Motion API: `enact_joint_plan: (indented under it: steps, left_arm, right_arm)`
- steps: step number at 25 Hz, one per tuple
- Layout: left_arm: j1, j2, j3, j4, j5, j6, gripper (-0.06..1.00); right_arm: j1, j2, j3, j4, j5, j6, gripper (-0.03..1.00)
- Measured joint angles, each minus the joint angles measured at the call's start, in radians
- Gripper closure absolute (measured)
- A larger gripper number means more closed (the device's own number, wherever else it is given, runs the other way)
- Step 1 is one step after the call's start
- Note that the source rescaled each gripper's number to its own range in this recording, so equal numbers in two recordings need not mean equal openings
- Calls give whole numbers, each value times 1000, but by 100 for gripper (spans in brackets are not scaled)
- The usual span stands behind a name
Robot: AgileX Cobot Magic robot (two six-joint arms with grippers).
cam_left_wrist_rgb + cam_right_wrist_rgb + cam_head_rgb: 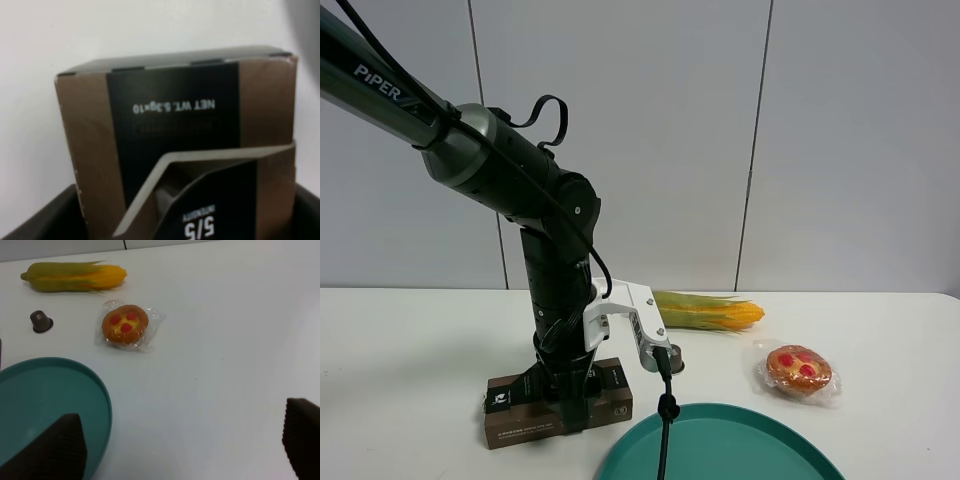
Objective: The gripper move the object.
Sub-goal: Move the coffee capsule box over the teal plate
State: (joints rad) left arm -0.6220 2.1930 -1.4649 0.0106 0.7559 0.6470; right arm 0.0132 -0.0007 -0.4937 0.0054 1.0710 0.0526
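Observation:
The long brown cardboard box (525,405) with a dark label lies on the white table at the front left. My left gripper (568,402) comes straight down on its middle, one black jaw on each long side. In the left wrist view the box (175,125) fills the space between the jaws and their dark fingers (35,220) press against its sides. The box rests on the table. My right gripper (185,450) is open and empty over bare table, and it is out of the exterior view.
A teal plate (720,445) sits just right of the box at the front edge. A small brown capsule (674,364), a corn cob (705,313) and a wrapped pastry (798,369) lie behind and right of it. All three show in the right wrist view.

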Motion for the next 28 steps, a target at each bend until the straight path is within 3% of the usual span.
enact_joint_plan:
  steps: [8,14,28]
  left_arm:
    - [0,0,0,0,1,-4,68]
    - [0,0,0,0,4,-5,92]
    - [0,-78,0,46,78,9,93]
  right_arm:
    - [0,0,0,0,0,0,-3]
    - [0,0,0,0,0,0,-3]
    - [0,0,0,0,0,0,-3]
